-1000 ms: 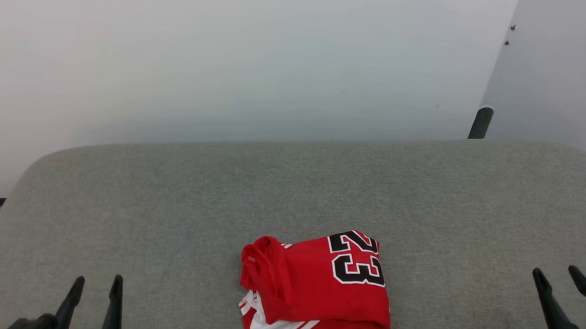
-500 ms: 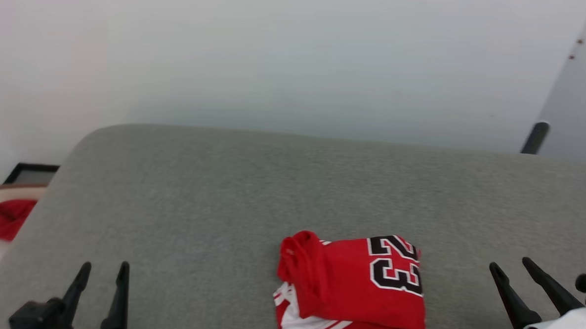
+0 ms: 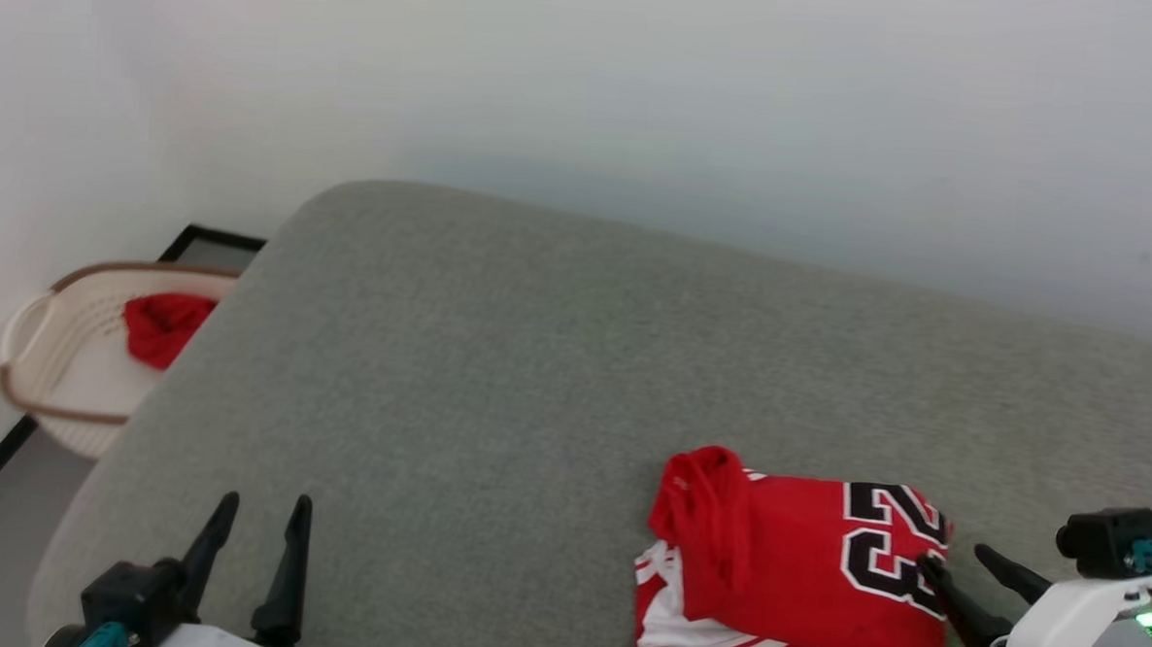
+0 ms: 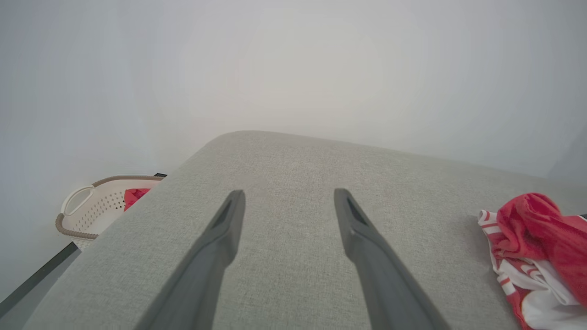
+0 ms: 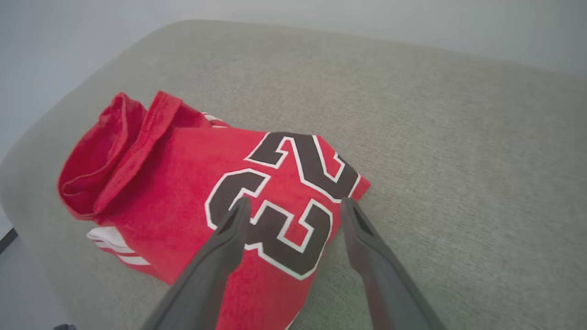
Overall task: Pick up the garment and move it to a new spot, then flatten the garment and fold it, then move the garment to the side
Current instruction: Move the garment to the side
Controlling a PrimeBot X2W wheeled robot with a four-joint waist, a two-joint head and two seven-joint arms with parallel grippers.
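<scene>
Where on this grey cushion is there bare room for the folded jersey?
Bare: the wide cushion stretch between the left gripper and the jersey, back to the far edge. Crowded: near right, with the right gripper at the jersey.

On the grey fabric-covered pad point(image 3: 535, 361), near its front edge and toward the robot's right, lies the folded red jersey with black number 23 point(image 3: 789, 566). At the jersey's right edge is the right gripper point(image 3: 953, 557), one finger over the number, the other over bare pad just beside it. Over the pad's front left part, well apart from the jersey, is the left gripper point(image 3: 267, 500). Beyond the pad's left end and lower than its top sits the cream perforated plastic basket point(image 3: 59, 359), with the plain red cloth point(image 3: 163, 325) in it. Behind the pad is the pale wall point(image 3: 644, 93).
</scene>
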